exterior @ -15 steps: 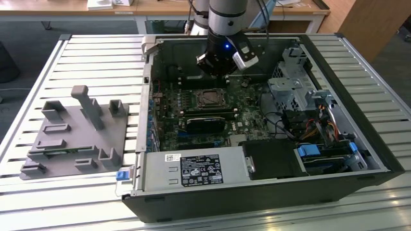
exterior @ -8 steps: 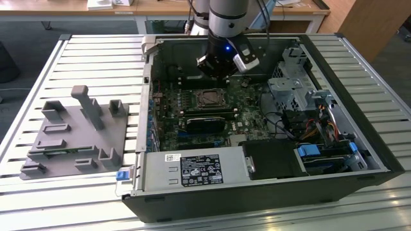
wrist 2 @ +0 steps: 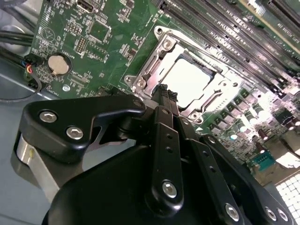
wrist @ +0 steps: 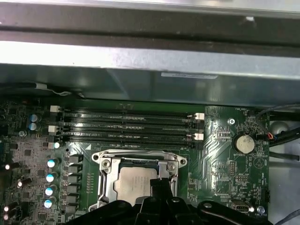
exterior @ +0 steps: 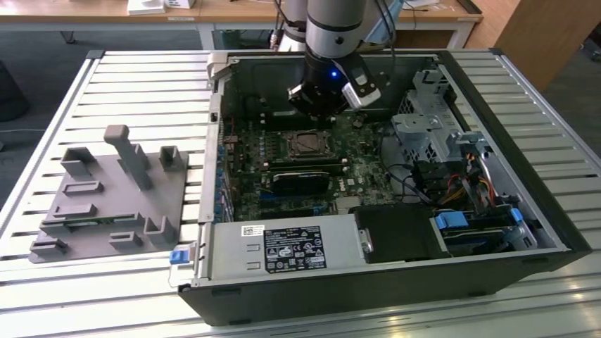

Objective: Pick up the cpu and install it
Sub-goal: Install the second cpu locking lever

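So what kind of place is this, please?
Probably a robotics lab or test workshop: an open computer case lies on a slatted metal table, beside a grey fixture tray, with wooden desks behind.

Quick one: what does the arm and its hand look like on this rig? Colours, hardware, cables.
In the exterior view the arm is a silver-grey tube with a black band, ending in a black wrist with a small blue light and a silver-grey block at its side. Dark cables run along it. In the second wrist view the hand is matte black, built of flat linkage plates held by silver screws.
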Robot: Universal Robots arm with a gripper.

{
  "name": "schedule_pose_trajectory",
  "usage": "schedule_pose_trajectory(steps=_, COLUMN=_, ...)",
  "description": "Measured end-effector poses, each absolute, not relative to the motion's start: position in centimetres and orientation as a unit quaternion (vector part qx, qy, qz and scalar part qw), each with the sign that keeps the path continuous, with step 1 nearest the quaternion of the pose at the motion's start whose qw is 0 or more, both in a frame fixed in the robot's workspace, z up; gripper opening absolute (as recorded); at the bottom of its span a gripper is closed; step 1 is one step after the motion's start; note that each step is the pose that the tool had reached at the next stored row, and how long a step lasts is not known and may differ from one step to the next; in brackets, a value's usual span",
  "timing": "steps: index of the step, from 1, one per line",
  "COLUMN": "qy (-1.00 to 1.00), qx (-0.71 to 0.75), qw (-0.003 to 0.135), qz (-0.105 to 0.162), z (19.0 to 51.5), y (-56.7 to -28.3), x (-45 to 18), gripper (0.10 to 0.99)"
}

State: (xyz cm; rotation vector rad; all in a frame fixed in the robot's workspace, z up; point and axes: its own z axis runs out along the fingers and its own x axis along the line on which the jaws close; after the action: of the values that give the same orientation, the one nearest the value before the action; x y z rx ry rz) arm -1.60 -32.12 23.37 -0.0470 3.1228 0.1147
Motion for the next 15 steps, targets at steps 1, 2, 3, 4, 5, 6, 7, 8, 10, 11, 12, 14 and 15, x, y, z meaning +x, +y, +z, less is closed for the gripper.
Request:
schedule_pose_trajectory(steps=1, qy=0.999, qx=-0.015, qw=0.008, qz=0.037, z=23.4, y=-32.1, x=-1.6, gripper=0.106)
schedule_pose_trajectory(steps=2, qy=0.999, qx=-0.015, qw=0.008, qz=0.037, z=23.5, y=-32.2, x=-1.6, gripper=0.106)
schedule_pose_trajectory(steps=3, qy=0.999, qx=-0.015, qw=0.008, qz=0.037, z=23.6, y=-32.2, x=-1.6, gripper=0.106)
schedule_pose_trajectory(steps=4, qy=0.999, qx=-0.015, qw=0.008, qz=0.037, z=23.7, y=-32.2, x=-1.6, gripper=0.106)
schedule_pose_trajectory(steps=5, qy=0.999, qx=-0.015, qw=0.008, qz=0.037, z=23.8, y=-32.2, x=-1.6, gripper=0.106)
schedule_pose_trajectory(steps=6, qy=0.999, qx=-0.015, qw=0.008, qz=0.037, z=24.1, y=-32.2, x=-1.6, gripper=0.106)
schedule_pose_trajectory(steps=7, qy=0.999, qx=-0.015, qw=0.008, qz=0.037, z=24.3, y=-32.2, x=-1.6, gripper=0.106)
schedule_pose_trajectory(steps=8, qy=0.999, qx=-0.015, qw=0.008, qz=0.037, z=24.5, y=-32.2, x=-1.6, gripper=0.106)
schedule_pose_trajectory(steps=10, qy=0.999, qx=-0.015, qw=0.008, qz=0.037, z=24.9, y=-32.2, x=-1.6, gripper=0.106)
schedule_pose_trajectory(steps=11, qy=0.999, qx=-0.015, qw=0.008, qz=0.037, z=25.0, y=-32.2, x=-1.6, gripper=0.106)
schedule_pose_trajectory(steps=12, qy=0.999, qx=-0.015, qw=0.008, qz=0.037, z=24.9, y=-32.2, x=-1.6, gripper=0.106)
schedule_pose_trajectory(steps=14, qy=0.999, qx=-0.015, qw=0.008, qz=0.037, z=25.0, y=-32.5, x=-1.6, gripper=0.106)
schedule_pose_trajectory(steps=15, qy=0.999, qx=-0.015, qw=0.008, qz=0.037, z=25.0, y=-32.7, x=-1.6, gripper=0.106)
